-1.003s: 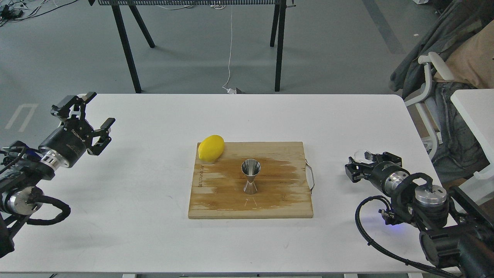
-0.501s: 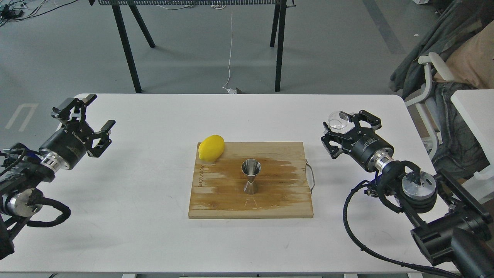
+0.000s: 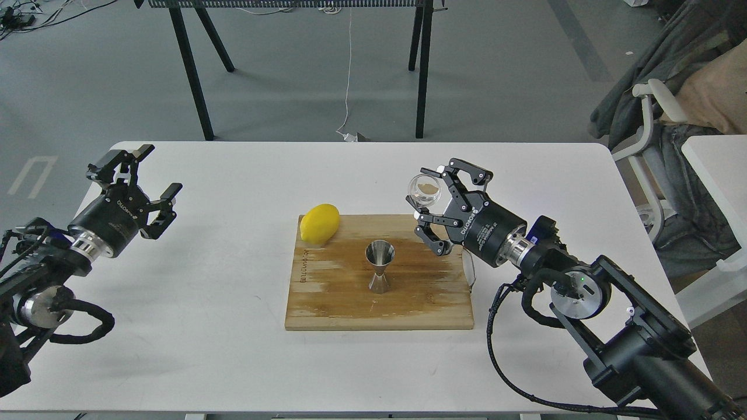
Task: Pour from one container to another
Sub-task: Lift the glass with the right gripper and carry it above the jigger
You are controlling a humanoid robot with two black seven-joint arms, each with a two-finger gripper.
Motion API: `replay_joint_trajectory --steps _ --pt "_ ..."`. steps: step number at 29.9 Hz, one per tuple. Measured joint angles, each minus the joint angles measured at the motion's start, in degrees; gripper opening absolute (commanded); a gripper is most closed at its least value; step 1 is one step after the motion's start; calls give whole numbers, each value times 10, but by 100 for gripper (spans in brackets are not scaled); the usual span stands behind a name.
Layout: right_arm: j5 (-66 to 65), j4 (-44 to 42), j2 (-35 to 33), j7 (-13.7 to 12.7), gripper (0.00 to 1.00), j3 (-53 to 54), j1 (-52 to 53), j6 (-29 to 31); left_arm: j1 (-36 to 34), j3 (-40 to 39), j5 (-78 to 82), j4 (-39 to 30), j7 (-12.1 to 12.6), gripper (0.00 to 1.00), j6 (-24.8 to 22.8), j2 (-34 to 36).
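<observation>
The small clear glass cup hangs in the air above the right back part of the wooden board, up and to the right of the jigger. My right gripper is shut on it, one finger above and one below. A little brownish content shows inside the cup. The steel jigger stands upright in the middle of the board, its top cone open. My left gripper is open and holds nothing, above the table's far left side.
A yellow lemon lies on the board's back left corner. The board has a wire handle on its right edge and rests on a white table. Black table legs stand behind; a chair with clothes is at right.
My right arm has swung up and to the left with the glass cup, from the table's right side to just above the board. The left gripper shifted only slightly.
</observation>
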Motion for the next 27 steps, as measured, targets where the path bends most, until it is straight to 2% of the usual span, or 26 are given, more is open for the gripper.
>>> replay_joint_trajectory --steps 10,27 --pt "-134 13 4 4 42 -47 10 2 -1 0 0 0 0 87 0 0" --pt "-230 14 11 13 42 -85 31 1 -1 0 0 8 0 87 0 -7"
